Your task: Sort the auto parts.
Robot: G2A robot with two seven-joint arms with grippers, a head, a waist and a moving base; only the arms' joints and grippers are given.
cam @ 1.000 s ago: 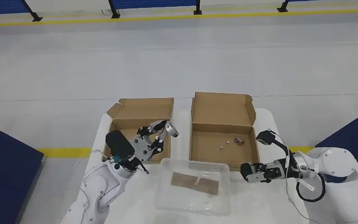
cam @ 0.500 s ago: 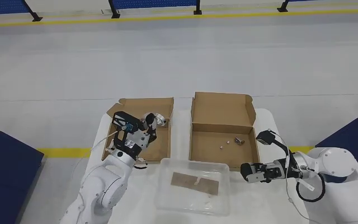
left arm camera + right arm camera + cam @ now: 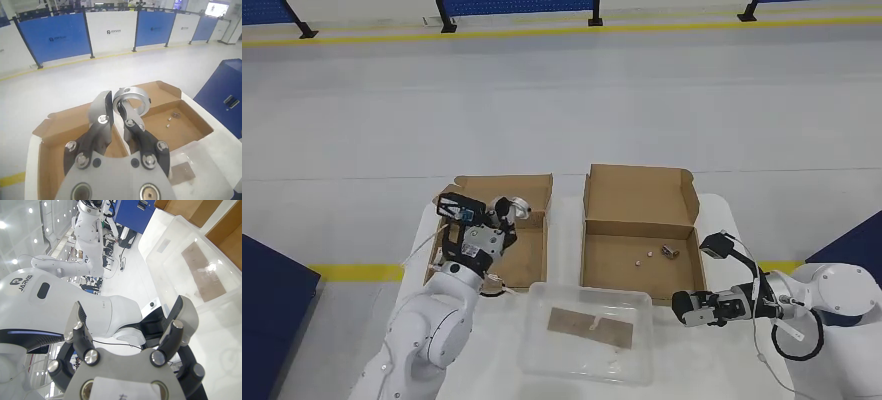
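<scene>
The left claw (image 3: pixel 113 106) was nearly closed, pinching the wall of a metal ring (image 3: pixel 136 93). One finger ran through the bore and the other pressed from outside, a grip that likely kept the round part from slipping or rolling free. It held the ring aloft over the far side of the left box (image 3: pixel 47 161), close to the right box (image 3: pixel 189 121), where a few small parts (image 3: pixel 175 114) lay. That suggested rings went left and small hardware right, though I could not tell whether the left box held anything yet. The right claw (image 3: pixel 129 303) was spread wide and empty, beside the bin (image 3: pixel 162 279) at the near side of the desk (image 3: pixel 682 375), probably parked out of the way.
</scene>
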